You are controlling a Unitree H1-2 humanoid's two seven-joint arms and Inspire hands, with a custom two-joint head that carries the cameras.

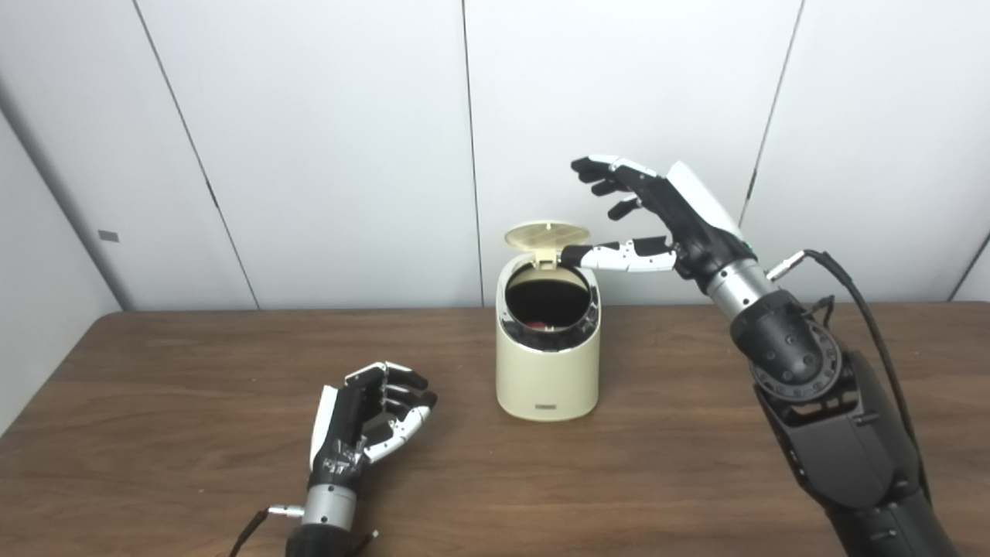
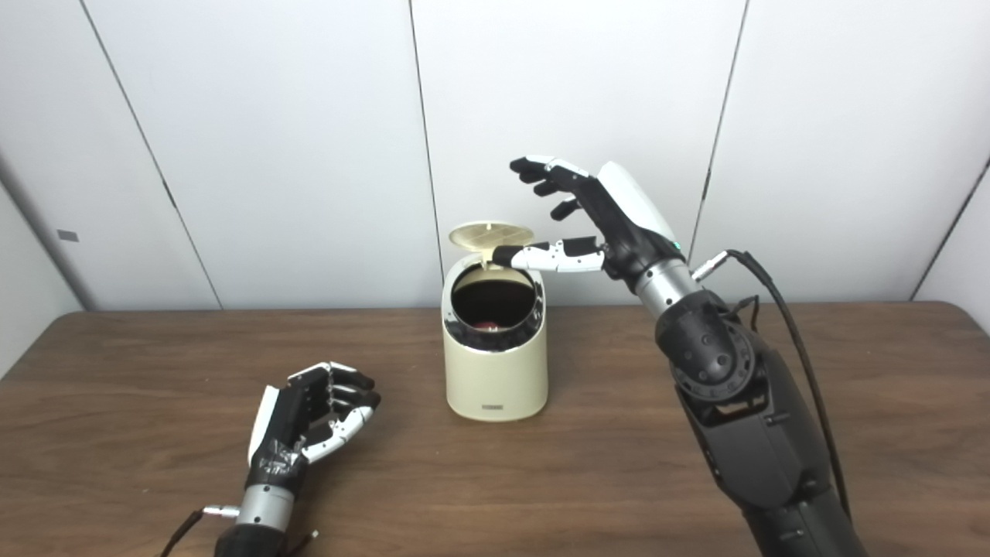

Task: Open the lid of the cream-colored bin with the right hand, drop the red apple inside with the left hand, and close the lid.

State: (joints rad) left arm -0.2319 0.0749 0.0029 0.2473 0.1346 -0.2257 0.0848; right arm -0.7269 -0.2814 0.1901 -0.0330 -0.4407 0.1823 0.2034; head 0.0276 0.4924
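The cream-colored bin point(image 1: 547, 363) stands on the table's middle with its round lid point(image 1: 546, 235) tipped up at the back. A bit of the red apple point(image 2: 487, 324) shows low inside the dark opening. My right hand point(image 1: 650, 213) is open and raised behind and right of the bin, above its rim; its thumb reaches to the lid's right edge. My left hand point(image 1: 371, 422) rests low over the table, left of the bin and apart from it, fingers curled loosely and holding nothing.
The brown wooden table point(image 1: 193, 371) runs to a white panelled wall behind. My right forearm point(image 1: 820, 402) crosses the table's right side with a black cable looping beside it.
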